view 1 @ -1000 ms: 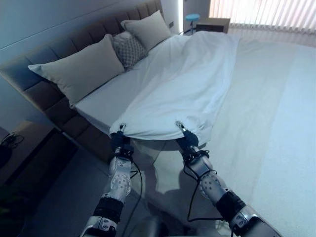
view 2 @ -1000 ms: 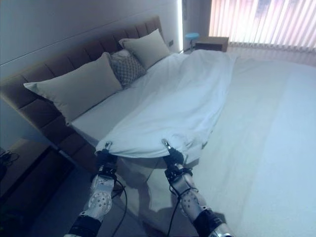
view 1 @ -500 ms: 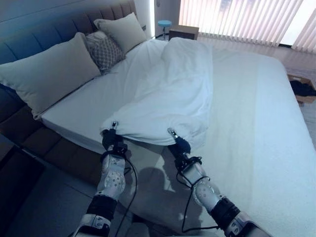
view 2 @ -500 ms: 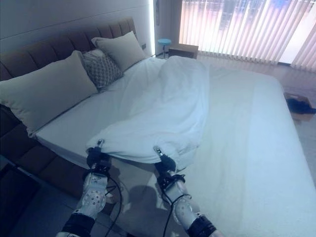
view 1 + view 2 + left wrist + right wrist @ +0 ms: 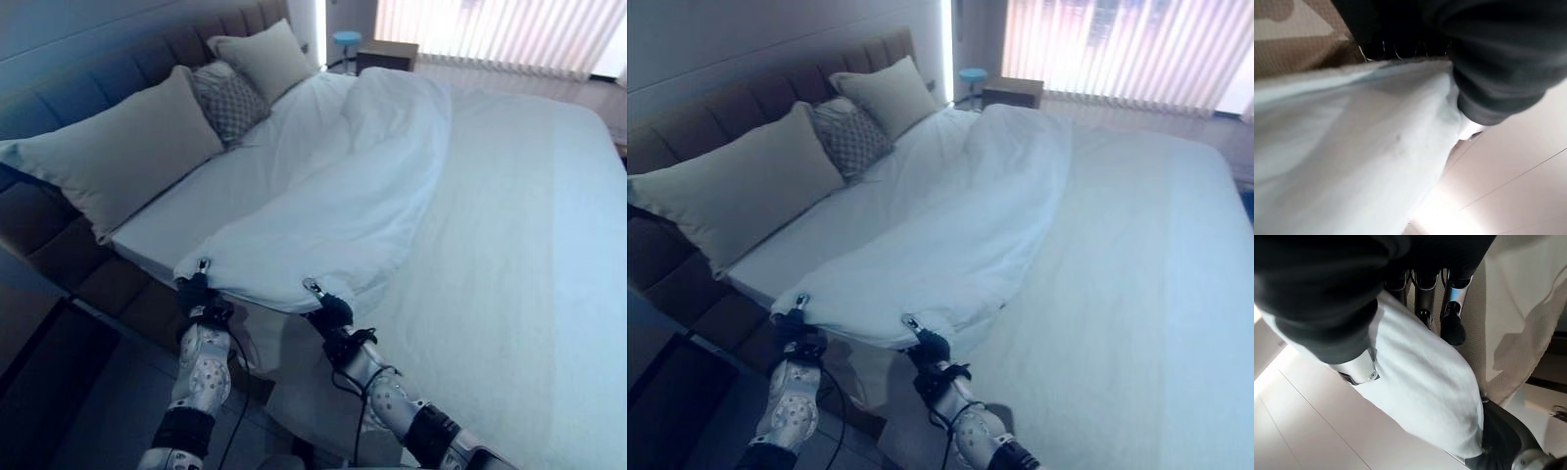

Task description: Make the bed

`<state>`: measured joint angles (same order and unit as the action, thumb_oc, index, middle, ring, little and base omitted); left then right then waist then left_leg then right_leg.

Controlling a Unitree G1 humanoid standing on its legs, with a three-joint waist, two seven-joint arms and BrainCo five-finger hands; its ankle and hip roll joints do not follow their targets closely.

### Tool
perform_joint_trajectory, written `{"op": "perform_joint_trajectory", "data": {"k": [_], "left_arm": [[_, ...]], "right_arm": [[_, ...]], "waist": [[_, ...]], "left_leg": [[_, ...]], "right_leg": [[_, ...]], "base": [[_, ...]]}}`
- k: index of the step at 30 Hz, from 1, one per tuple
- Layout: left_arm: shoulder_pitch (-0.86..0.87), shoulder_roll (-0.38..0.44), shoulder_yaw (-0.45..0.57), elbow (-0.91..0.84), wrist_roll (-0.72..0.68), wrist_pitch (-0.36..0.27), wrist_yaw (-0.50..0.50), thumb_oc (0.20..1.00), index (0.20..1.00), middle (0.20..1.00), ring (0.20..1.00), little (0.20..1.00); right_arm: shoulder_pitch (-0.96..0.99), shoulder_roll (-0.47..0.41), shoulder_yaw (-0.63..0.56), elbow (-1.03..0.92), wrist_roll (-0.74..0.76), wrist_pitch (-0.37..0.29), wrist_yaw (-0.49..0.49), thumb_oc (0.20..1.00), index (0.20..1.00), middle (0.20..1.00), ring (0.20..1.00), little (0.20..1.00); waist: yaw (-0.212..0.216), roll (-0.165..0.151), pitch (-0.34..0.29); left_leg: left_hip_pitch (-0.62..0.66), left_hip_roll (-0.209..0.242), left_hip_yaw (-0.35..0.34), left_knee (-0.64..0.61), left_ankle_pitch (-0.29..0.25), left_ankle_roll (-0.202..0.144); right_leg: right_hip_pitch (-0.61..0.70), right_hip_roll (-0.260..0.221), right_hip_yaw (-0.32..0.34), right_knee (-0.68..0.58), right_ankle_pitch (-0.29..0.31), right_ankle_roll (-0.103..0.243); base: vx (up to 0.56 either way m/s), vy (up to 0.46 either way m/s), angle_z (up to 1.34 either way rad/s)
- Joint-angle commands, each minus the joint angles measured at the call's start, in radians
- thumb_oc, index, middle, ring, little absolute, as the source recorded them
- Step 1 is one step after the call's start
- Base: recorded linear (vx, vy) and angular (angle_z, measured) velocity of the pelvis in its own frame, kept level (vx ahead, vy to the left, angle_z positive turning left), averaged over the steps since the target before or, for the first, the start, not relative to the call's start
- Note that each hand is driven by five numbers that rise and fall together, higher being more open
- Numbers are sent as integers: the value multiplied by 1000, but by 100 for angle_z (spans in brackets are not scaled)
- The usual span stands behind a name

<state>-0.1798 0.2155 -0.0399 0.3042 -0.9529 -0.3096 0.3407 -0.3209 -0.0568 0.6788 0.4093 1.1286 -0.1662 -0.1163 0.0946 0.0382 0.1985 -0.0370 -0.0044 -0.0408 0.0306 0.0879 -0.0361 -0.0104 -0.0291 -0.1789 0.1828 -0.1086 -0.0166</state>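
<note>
Here the white duvet (image 5: 343,186) lies bunched in a long ridge down the middle of the bed (image 5: 529,245), running from the pillows (image 5: 127,147) at the headboard (image 5: 59,98) toward the near side edge, where its hem hangs just past the mattress. Both hands hold that hem: the left hand (image 5: 196,292) has its fingers curled on one part and the right hand (image 5: 328,311) pinches the cloth between thumb and fingers, as the right wrist view shows. The main risk, I judge, is slip: each grip takes only a thin fold, so a hard pull could free one side and skew the cover. An uneven pull could also drag the ridge off the near edge or leave the far side of the bed bare.
</note>
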Motion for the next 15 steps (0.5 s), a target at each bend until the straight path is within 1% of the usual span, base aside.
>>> {"op": "perform_joint_trajectory", "data": {"k": [1,2,3,4,5,6,7,8,9,10,11,12,13,14,15], "left_arm": [[-73,143,130,-83,62,-144,18,200,200,200,200,200],[-95,181,156,-72,70,-156,27,200,200,200,200,200],[-96,182,157,-70,69,-156,26,200,200,200,200,200],[-105,210,192,-50,56,-173,39,200,200,200,200,200],[-106,223,204,-51,49,-181,43,200,200,200,200,200],[-100,229,212,-61,42,-190,47,200,200,200,200,200],[-99,229,212,-62,42,-190,47,200,200,200,200,200],[-77,229,243,-67,45,-207,65,200,200,200,200,200],[-75,228,243,-69,46,-206,66,200,200,200,200,200],[-57,212,254,-77,56,-205,73,200,200,200,200,200],[-25,182,247,-116,82,-207,90,200,200,200,200,200],[-23,181,247,-118,84,-206,91,200,200,200,200,200],[-8,162,244,-121,102,-203,105,200,200,200,200,200],[24,141,236,-135,153,-174,119,200,200,200,200,200],[25,140,235,-136,155,-174,120,200,200,200,200,200]], "right_arm": [[-47,56,-4,-93,-23,-43,43,200,200,200,200,200],[-81,45,-4,-106,-29,-49,52,200,200,200,200,200],[-82,46,-4,-106,-29,-49,52,200,200,200,200,200],[-91,51,-3,-118,-31,-54,67,200,200,200,200,200],[-93,53,-8,-132,-30,-62,66,200,200,200,200,200],[-90,50,-7,-144,-37,-64,65,200,200,200,200,200],[-89,50,-7,-145,-37,-64,64,200,200,200,200,200],[-78,37,-11,-167,-66,-66,59,200,200,200,200,200],[-77,36,-9,-168,-67,-66,58,200,200,200,200,200],[-54,30,-4,-171,-87,-60,66,200,200,200,200,200],[-16,25,4,-177,-117,-62,54,200,200,200,200,200],[-15,25,4,-177,-118,-62,53,200,200,200,200,200],[6,27,13,-173,-119,-57,47,200,200,200,200,200],[44,18,25,-134,-147,-37,43,200,200,200,200,200],[44,18,25,-134,-147,-37,43,200,200,200,200,200]], "waist": [[31,-18,-11],[42,-15,-7],[41,-15,-6],[42,-22,-13],[43,-23,-20],[46,-26,-23],[47,-27,-24],[52,-22,-27],[51,-22,-28],[50,-21,-35],[45,-18,-27],[44,-17,-29],[44,-15,-22],[48,-11,-1],[49,-11,-3]], "left_leg": [[-12,-106,53,221,-70,-67],[-48,-112,35,292,-52,-81],[-49,-112,34,295,-54,-81],[-68,-85,42,234,-93,-53],[-67,-67,38,174,-95,-39],[-70,-51,29,116,-81,-30],[-66,-52,30,109,-77,-29],[-74,-35,7,38,-46,-24],[-71,-35,7,33,-44,-24],[-57,-38,4,12,-45,-17],[-45,-45,-9,-19,-29,-9],[-45,-45,-10,-21,-28,-8],[-43,-46,-8,-36,-22,-4],[-47,-47,0,-52,-17,3],[-48,-46,1,-53,-17,3]], "right_leg": [[28,20,3,-131,94,59],[55,13,6,-147,94,55],[56,14,5,-148,94,55],[70,5,9,-162,87,62],[71,7,16,-168,83,68],[72,9,26,-171,81,71],[72,8,27,-171,81,72],[71,12,31,-171,66,76],[72,12,31,-171,65,76],[80,9,25,-175,60,78],[68,5,20,-174,64,78],[67,5,20,-174,64,78],[49,1,24,-167,65,78],[19,-5,29,-158,71,79],[17,-5,30,-157,70,79]], "base": [[126,23,41],[55,26,38],[159,59,37],[161,60,7],[220,92,-5],[125,58,-14],[161,116,-19],[106,84,-10],[163,126,-10],[81,141,3],[79,141,8],[9,160,20],[-24,173,14],[-24,173,11],[-35,160,-3]]}}
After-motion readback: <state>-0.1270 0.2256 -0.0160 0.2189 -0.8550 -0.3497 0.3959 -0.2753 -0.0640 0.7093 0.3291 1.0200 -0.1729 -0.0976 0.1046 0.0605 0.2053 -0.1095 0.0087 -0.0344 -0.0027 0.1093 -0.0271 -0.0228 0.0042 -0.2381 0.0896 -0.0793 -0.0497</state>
